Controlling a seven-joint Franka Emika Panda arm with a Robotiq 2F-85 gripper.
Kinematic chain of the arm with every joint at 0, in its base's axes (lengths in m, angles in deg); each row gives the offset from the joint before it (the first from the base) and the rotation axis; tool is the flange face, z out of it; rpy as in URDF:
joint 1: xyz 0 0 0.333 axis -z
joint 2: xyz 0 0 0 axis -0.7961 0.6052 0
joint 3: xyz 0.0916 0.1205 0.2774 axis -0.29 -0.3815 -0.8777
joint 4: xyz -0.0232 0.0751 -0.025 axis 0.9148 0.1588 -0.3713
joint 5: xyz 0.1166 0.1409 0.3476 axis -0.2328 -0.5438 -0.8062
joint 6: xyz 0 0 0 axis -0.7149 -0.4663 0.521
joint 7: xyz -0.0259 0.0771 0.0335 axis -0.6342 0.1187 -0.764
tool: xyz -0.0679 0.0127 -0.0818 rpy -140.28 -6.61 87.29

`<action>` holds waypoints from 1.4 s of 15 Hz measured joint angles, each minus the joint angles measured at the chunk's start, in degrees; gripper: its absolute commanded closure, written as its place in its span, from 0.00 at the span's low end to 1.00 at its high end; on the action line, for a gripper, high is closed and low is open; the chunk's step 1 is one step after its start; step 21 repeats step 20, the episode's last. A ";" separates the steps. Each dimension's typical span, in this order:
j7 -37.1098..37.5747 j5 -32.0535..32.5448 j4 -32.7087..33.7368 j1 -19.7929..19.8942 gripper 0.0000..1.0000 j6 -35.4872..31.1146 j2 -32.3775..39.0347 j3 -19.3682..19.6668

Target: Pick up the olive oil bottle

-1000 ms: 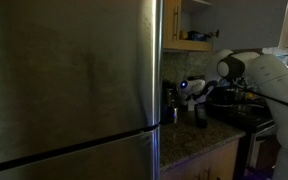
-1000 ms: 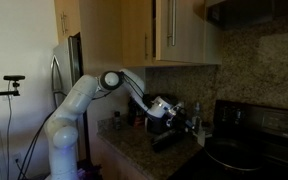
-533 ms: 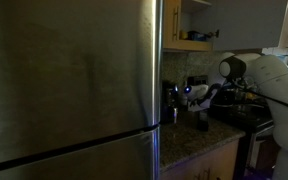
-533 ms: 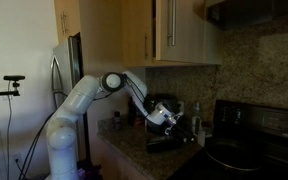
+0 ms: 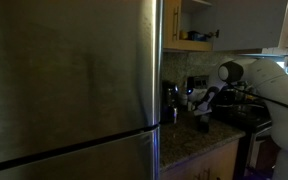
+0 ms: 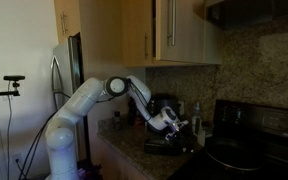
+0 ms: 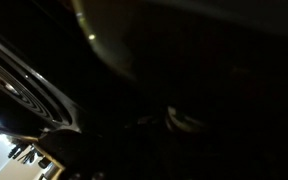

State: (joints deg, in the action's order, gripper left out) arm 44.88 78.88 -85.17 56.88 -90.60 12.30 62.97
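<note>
The kitchen is dim. A dark bottle with a pale cap, likely the olive oil bottle, stands on the granite counter by the stove. My gripper points down at the counter just in front of it; whether they touch cannot be told. The gripper also shows low over the counter beside the fridge. Its fingers are too dark and small to read. The wrist view is almost black, showing only curved dark edges, a faint pale shape and a bright part of the room at the lower left.
A large steel fridge fills one side. A black stove with pans stands next to the counter. Dark jars stand by the backsplash. Wooden cabinets hang overhead.
The arm has stretched further toward the stove and dropped lower, bringing the gripper down to the counter near the bottle.
</note>
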 measured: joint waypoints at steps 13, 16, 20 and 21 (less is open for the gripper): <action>8.24 -4.52 6.25 -0.67 0.00 -4.84 3.14 1.50; 13.14 -3.32 6.22 -1.63 0.00 -12.35 2.68 3.68; 13.78 0.66 4.75 -3.08 0.00 -16.46 0.01 6.14; 13.78 0.66 4.75 -3.08 0.00 -16.46 0.01 6.14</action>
